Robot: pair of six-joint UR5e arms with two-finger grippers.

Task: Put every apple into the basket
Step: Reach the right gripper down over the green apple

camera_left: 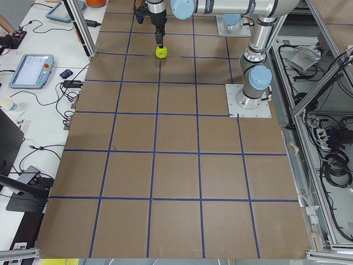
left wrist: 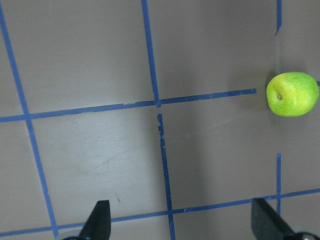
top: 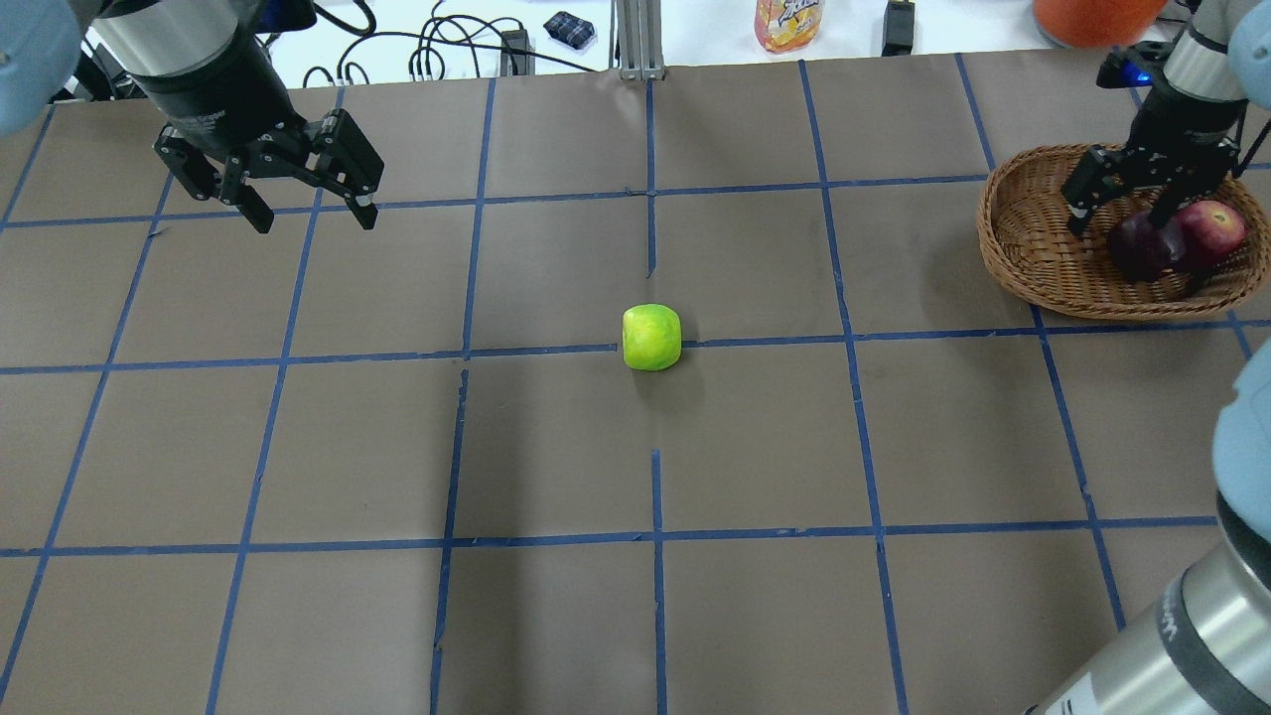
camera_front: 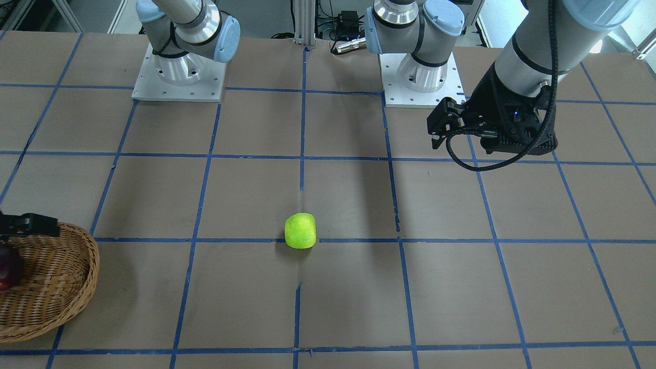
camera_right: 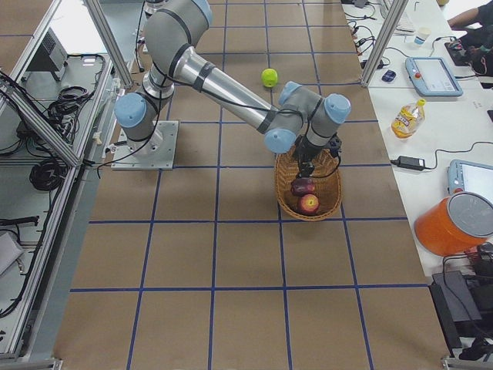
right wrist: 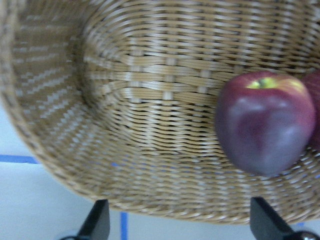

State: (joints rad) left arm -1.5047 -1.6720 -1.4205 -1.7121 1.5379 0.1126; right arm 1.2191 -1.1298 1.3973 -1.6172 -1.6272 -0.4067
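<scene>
A bright yellow-green apple (top: 651, 338) lies alone on the brown table near the middle; it also shows in the front view (camera_front: 300, 231) and the left wrist view (left wrist: 292, 94). The wicker basket (top: 1008, 253) stands at the table's right side and holds two dark red apples: a purplish one (top: 1142, 250) (right wrist: 264, 127) and a redder one (top: 1211, 230). My right gripper (top: 1117, 214) hangs open and empty just above the basket, over the purplish apple. My left gripper (top: 316, 218) is open and empty above the far left of the table, well away from the green apple.
Both arm bases (camera_front: 178, 77) (camera_front: 420, 77) stand at the robot's edge. My right arm's elbow (top: 1226, 556) reaches over the near right corner. A drink bottle (top: 789, 20) and cables lie beyond the far edge. Blue tape lines grid the table.
</scene>
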